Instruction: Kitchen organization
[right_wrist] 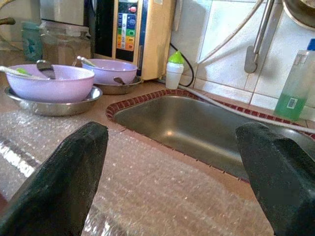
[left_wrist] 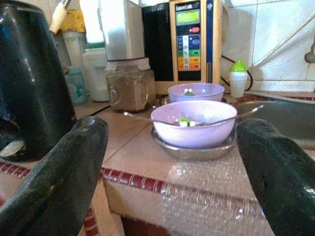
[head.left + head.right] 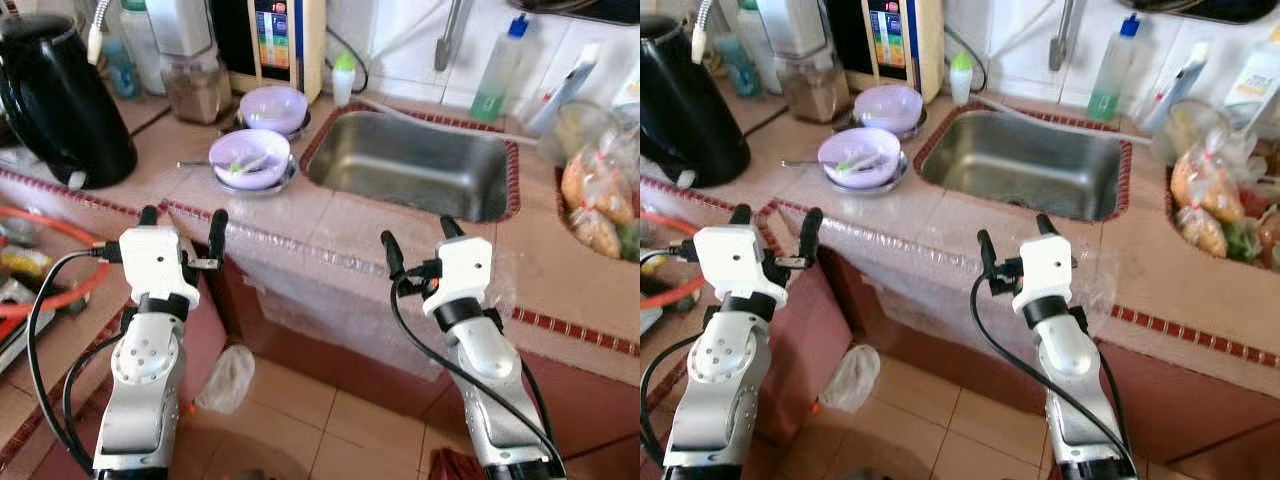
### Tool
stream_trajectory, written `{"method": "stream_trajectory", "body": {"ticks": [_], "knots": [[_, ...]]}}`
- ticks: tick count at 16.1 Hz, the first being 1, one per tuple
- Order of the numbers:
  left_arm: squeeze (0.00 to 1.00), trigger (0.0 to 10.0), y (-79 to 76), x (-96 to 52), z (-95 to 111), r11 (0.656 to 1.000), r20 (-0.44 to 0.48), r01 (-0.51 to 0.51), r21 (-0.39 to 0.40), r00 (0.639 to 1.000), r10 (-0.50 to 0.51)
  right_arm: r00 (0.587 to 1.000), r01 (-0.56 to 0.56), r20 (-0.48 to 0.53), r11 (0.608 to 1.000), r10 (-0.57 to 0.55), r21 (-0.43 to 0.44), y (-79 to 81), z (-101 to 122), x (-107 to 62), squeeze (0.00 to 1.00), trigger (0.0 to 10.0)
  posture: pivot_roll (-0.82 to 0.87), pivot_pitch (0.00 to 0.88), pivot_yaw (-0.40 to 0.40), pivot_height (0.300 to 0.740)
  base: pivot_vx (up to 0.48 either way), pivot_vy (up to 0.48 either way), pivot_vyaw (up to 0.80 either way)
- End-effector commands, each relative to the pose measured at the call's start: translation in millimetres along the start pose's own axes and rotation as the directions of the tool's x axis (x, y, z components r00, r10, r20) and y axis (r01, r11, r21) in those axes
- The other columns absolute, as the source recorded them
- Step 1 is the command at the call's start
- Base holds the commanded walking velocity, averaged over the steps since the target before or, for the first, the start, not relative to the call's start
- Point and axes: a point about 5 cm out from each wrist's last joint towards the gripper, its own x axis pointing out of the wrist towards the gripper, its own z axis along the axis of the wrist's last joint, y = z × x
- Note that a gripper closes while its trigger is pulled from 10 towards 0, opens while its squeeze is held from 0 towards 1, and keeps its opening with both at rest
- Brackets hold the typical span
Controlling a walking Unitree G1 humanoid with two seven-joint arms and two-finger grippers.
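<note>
The near bowl (image 3: 249, 158) is sitting on a steel plate on the counter (image 3: 330, 225), left of the sink (image 3: 410, 165), just ahead of the left gripper (image 3: 182, 222). Both the left and the right gripper (image 3: 420, 240) are hovering at the counter edge, fingers spread, holding nothing.

Bright, even light; head views slightly soft, wrist views' near fingers blurred.

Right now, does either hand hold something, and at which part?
Nothing is held. The left hand and the right hand are both open, hovering at the counter edge.
</note>
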Motion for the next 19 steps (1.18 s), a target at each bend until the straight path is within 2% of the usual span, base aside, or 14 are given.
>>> {"method": "stream_trajectory", "body": {"ticks": [1, 9, 15, 19], "knots": [[0.00, 10.0, -2.3, 2.2, 4.9, 1.000, 0.018, 0.018, -0.001, 1.000, -0.018, 1.000, 0.007, 0.005, 1.000, -0.007, 0.001, -1.2, 0.9, -0.4, 0.00, 10.0, 0.00, 0.006, 0.027, 0.740, 0.315, 0.000, 0.00], [0.00, 10.0, -3.9, 2.1, 3.1, 1.000, 0.011, 0.017, -0.001, 1.000, -0.017, 1.000, -0.003, 0.002, 1.000, 0.003, -0.005, -1.1, -0.5, 0.1, 0.00, 10.0, 0.00, 0.002, 0.021, 0.740, 0.295, 0.000, 0.00], [0.00, 10.0, -0.5, -1.6, 2.0, 1.000, 0.012, -0.019, 0.007, 1.000, 0.019, 1.000, -0.014, -0.006, 1.000, 0.014, -0.008, -1.2, -2.5, -1.4, 0.00, 10.0, 0.00, 0.004, 0.013, 0.740, 0.000, 0.000, 0.00], [0.00, 10.0, -3.4, 1.7, -6.2, 1.000, -0.017, 0.015, -0.026, 1.000, -0.015, 1.000, -0.022, -0.007, 1.000, 0.022, -0.008, 0.0, -1.9, -2.2, 0.00, 10.0, -0.01, 0.013, 0.007, 0.740, 0.000, 0.000, 0.00]]}}
